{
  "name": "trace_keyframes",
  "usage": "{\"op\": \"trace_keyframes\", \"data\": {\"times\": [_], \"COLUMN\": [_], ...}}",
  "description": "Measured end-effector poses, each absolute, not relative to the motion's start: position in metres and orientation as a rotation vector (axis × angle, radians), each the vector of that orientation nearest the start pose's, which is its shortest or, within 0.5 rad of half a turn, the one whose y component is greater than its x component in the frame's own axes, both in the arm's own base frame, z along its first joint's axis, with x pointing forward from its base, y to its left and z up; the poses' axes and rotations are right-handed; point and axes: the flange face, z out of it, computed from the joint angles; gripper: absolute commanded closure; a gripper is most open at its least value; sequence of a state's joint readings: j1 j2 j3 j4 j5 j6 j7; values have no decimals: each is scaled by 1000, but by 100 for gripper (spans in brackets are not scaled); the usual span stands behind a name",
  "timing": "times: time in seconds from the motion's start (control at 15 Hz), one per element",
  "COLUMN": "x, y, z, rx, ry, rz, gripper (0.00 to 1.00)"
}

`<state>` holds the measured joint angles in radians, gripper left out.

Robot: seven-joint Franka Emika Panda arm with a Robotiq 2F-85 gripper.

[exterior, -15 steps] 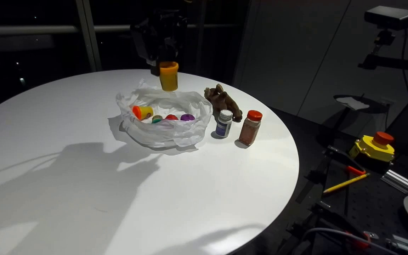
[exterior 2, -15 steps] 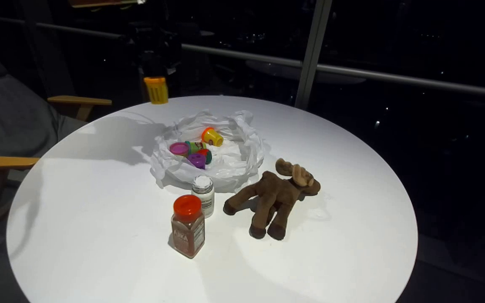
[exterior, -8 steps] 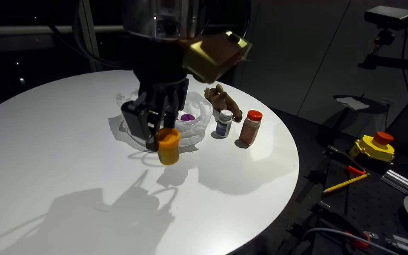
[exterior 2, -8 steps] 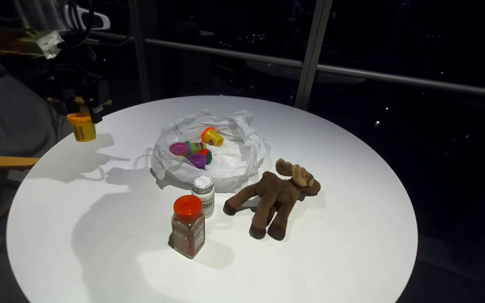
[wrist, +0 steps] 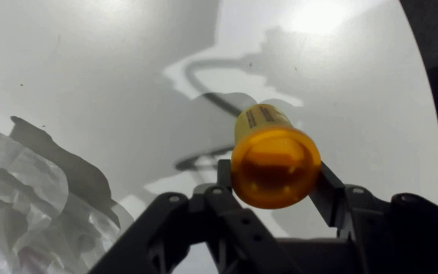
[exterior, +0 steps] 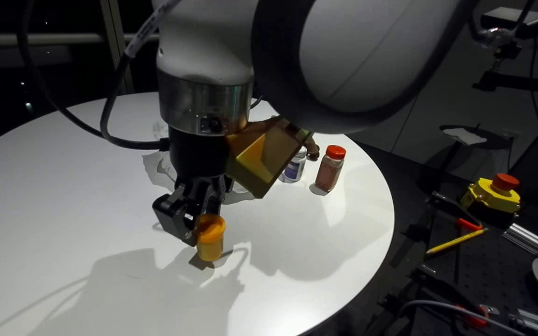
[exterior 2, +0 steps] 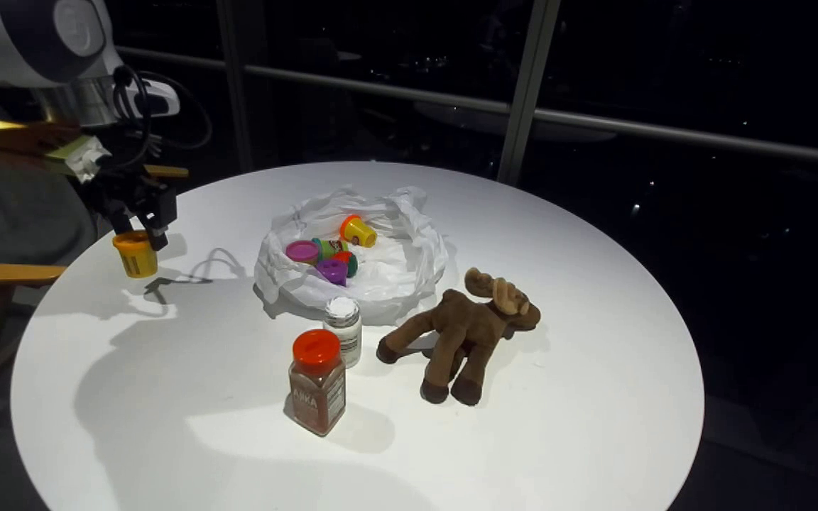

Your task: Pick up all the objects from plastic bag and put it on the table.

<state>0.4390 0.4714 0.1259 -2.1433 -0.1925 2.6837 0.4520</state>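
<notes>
1. My black two-fingered gripper (wrist: 274, 176) grasped the yellow plastic cup with the orange lid (wrist: 261, 118), one finger on each side of the lid.
2. My white jointed arm (exterior: 206, 42) hung in from above, its fingers slanted down toward the round white table (exterior 2: 579, 426); whether the cup touched it, I could not tell.
3. The crumpled translucent white plastic bag (exterior 2: 380, 305) sat on the table apart from the cup, holding small coloured toy items (exterior 2: 331, 248).
4. In an exterior view my arm hid most of the bag and of the brown plush moose (exterior: 313, 150).
5. The wrist view cut the bag off.
</notes>
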Motion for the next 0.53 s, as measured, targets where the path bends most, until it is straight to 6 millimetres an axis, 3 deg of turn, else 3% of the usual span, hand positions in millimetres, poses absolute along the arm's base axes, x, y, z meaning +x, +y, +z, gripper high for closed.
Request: {"op": "trace_keyframes", "data": {"times": [0.33,0.4,0.47,0.53], "x": [506,510,514,518], "y": [296,293,290,287], "z": [170,169,169,169], "rx": [-3134,-3138,-3141,-3144], "ry": [-368,-355,-345,-336], "rz": [-187,-198,-206,-213], "gripper": [72,53,22,21]}}
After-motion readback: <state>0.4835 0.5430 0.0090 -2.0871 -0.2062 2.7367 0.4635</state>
